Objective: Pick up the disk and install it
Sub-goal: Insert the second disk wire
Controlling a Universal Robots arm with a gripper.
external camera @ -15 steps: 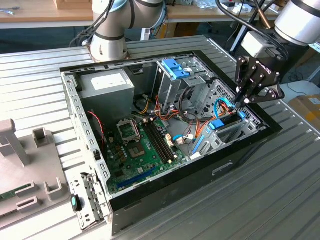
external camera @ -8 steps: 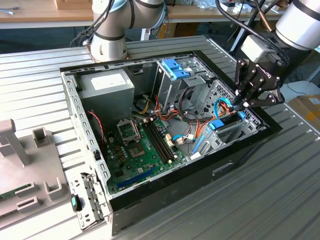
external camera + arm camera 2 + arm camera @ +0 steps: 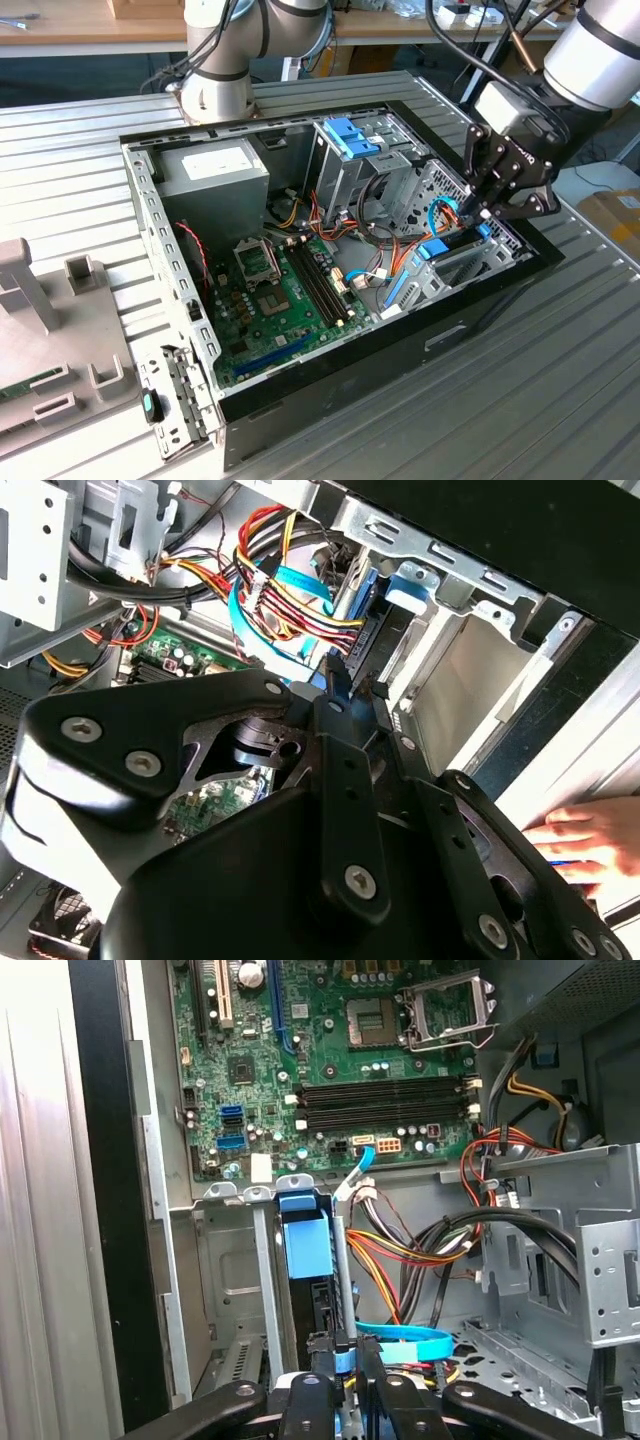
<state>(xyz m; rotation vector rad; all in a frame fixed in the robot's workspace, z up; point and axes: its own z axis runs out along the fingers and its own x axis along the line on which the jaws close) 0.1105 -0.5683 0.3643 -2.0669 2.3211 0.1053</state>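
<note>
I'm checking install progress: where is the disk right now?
The disk stands on edge in the drive bay at the case's front corner, on the exterior view's right, with the gripper at its end.

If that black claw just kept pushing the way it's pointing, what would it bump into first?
Most likely the disk with its blue rail, standing on edge in the metal bay directly ahead of the claw. Depth is hard to judge.

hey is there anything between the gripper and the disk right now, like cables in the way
Nothing visible stands between them. In the first wrist view the gripper is right at the disk, which sits on edge in the metal bay. The light blue flat cable and the coloured wire bundle lie just beside it, toward the drive cage.
</note>
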